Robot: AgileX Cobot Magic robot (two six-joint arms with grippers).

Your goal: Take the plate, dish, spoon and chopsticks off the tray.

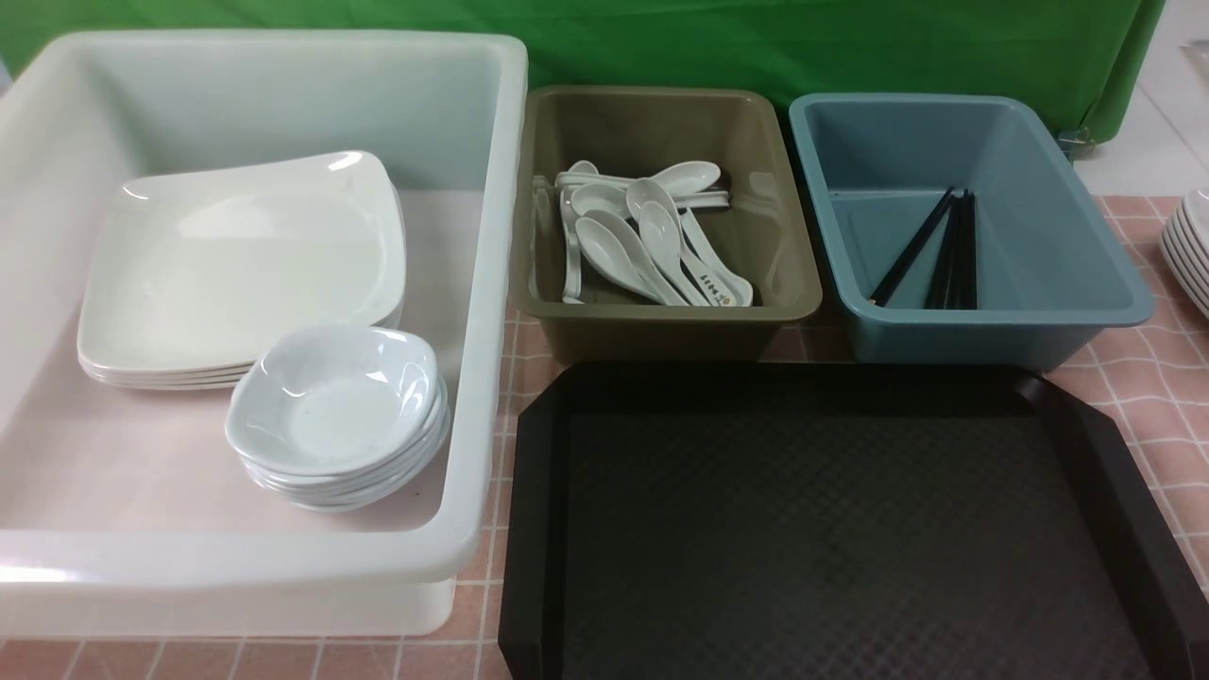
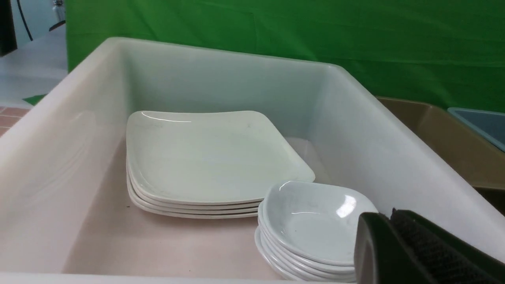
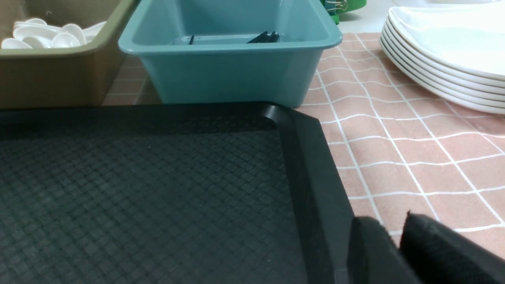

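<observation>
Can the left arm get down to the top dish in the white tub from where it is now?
Probably yes. The left gripper hangs in front of the white tub with the stack of dishes, whose top dish lies uncovered, and the tub has no lid. The near tub wall may limit the approach angle.

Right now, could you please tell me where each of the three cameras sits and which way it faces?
Front: between the arms, looking forward and down on the tray, white tub, olive tub and blue tub; no arm shows.
Left wrist: in front of the white tub's near rim, looking in at the plates and dishes; left claw at the corner.
Right wrist: low over the tray's right side, facing the blue tub; right claw at the corner.
Shared: front and left wrist both show the plates and dishes.
</observation>
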